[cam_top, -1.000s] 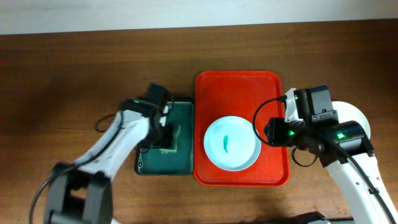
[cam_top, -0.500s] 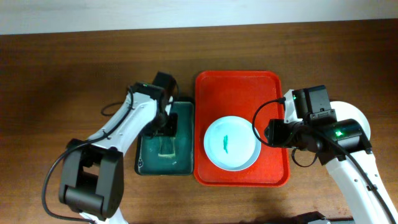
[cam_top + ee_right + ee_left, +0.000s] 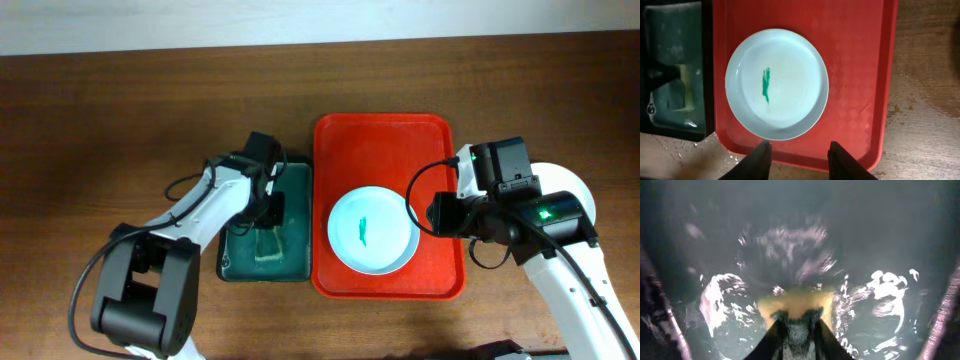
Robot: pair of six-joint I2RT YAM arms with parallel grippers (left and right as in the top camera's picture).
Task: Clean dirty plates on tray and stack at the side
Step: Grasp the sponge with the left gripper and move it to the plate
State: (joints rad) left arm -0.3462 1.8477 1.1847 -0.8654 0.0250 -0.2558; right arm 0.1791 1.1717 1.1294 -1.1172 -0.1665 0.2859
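Nope, no text, labels, brands or numbers I can actually read in any view. There's a tiny whitish mark on the dark green plastic tray point(image 3: 670, 30), but it's too blurry to make out.

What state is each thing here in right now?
red tray: holds one plate
plate: dirty, green smear at centre
green tray: wet inside
left gripper: shut on the sponge
sponge: gripped, down in the green tray
right gripper: open, empty

Bare red tray point(image 3: 385, 140) floor beyond the lone plate point(image 3: 373, 230); left arm point(image 3: 215, 197) over the green tray point(image 3: 295, 240) alongside.
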